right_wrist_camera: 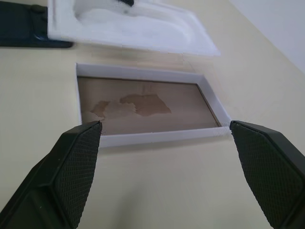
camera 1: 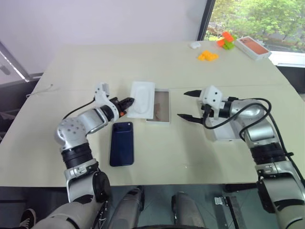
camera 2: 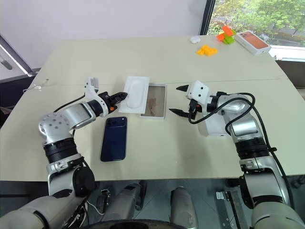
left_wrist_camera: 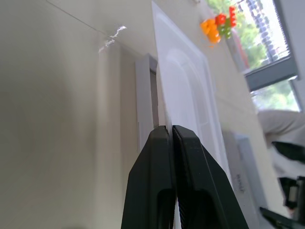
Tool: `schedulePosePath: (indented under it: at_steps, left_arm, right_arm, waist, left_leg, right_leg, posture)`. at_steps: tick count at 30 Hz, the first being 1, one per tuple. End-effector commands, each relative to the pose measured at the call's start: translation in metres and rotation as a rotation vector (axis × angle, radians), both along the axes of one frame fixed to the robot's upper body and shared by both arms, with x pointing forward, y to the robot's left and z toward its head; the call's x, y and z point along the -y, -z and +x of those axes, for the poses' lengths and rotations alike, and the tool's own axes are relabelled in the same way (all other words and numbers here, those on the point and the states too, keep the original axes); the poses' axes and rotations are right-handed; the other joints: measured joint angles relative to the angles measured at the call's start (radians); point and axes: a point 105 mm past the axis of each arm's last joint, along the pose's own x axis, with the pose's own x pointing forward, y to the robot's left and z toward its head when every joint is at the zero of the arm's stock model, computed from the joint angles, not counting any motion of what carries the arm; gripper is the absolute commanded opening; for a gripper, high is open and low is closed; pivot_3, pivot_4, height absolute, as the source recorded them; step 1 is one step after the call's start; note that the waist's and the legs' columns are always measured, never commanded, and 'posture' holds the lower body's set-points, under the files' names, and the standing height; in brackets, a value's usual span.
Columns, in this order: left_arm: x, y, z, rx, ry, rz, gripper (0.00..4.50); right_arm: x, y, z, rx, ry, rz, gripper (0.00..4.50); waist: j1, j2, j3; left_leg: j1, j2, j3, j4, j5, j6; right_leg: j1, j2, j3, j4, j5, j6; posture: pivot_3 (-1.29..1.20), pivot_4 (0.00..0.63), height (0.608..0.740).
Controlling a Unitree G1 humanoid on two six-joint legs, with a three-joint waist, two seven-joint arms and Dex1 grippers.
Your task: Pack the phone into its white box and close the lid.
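White insert [camera 2: 134, 94] pinched at its near edge by left gripper [camera 1: 127, 102], raised and tilted over left rim of white box [right_wrist_camera: 148, 139]. Thin edge grip: could slip out or drag the box sideways if swung low. Right gripper [camera 1: 189, 105] spread wide, empty, just right of box. Phone [camera 1: 122, 143] flat on table, below and near left gripper, long axis running away from robot, camera corner at far end. Lid [camera 2: 215, 125] under right forearm.
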Motion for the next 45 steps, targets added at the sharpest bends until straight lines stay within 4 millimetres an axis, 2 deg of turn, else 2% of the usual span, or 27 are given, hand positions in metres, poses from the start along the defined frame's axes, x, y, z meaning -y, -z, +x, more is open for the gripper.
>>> schedulePosePath:
  at_steps: [1, 5, 9, 16, 19, 27, 45]
  left_arm:
    - [0.005, -0.008, 0.010, 0.043, -0.056, 0.021, 0.07]
    - [0.029, -0.002, 0.010, 0.034, -0.002, 0.028, 0.07]
    - [0.033, 0.002, 0.014, 0.027, -0.014, 0.033, 0.07]
    - [0.044, -0.004, 0.023, 0.057, -0.015, 0.041, 0.07]
    - [0.045, -0.006, 0.025, 0.078, -0.004, 0.066, 0.07]
    - [0.050, 0.006, 0.020, 0.030, 0.020, 0.110, 0.07]
    - [0.044, 0.013, 0.021, 0.038, -0.040, 0.132, 0.07]
  right_arm:
    - [0.004, -0.015, 0.002, 0.063, 0.009, -0.002, 4.50]
    - [0.006, -0.011, -0.003, 0.046, -0.001, -0.017, 4.50]
    - [0.008, -0.004, -0.006, 0.020, -0.006, -0.030, 4.50]
    - [0.009, -0.004, -0.007, 0.024, 0.006, -0.021, 4.50]
    - [0.009, -0.005, -0.006, 0.028, 0.012, -0.020, 4.50]
    - [0.012, -0.007, -0.005, 0.038, 0.023, -0.016, 4.50]
    - [0.012, -0.003, -0.005, 0.039, 0.022, -0.025, 4.50]
  waist:
    - [0.000, 0.000, 0.000]
    - [0.000, 0.000, 0.000]
    - [-0.001, -0.001, 0.000]
    - [0.000, -0.001, 0.000]
    - [0.001, -0.001, 0.000]
    - [0.000, -0.001, 0.000]
    - [0.000, -0.001, 0.000]
  left_leg:
    - [0.000, 0.000, 0.000, 0.000, 0.000, 0.000]
    - [0.000, 0.000, 0.000, 0.000, 0.000, 0.000]
    - [0.000, 0.000, 0.000, 0.000, 0.000, 0.000]
    - [0.000, 0.000, 0.000, 0.000, 0.000, 0.000]
    - [-0.001, 0.000, 0.000, 0.000, 0.000, 0.000]
    - [-0.001, 0.000, 0.000, 0.000, 0.000, 0.000]
    - [0.000, 0.000, 0.000, 0.000, 0.000, 0.000]
  right_leg:
    - [0.000, 0.000, 0.000, 0.000, 0.000, 0.000]
    - [-0.001, 0.000, 0.000, 0.000, 0.000, 0.000]
    - [-0.001, 0.000, 0.000, -0.001, 0.000, 0.000]
    - [0.000, 0.000, 0.000, -0.001, 0.000, 0.000]
    - [0.000, 0.000, 0.000, -0.001, 0.000, 0.000]
    - [-0.001, 0.000, 0.000, -0.001, 0.000, 0.000]
    - [0.000, 0.000, 0.000, -0.001, 0.000, 0.000]
  posture:
    - [0.00, 0.150, 0.740]
    - [0.00, 0.150, 0.740]
    - [0.00, 0.150, 0.740]
    - [0.00, 0.150, 0.740]
    - [0.00, 0.150, 0.740]
    - [0.00, 0.150, 0.740]
    - [0.00, 0.150, 0.740]
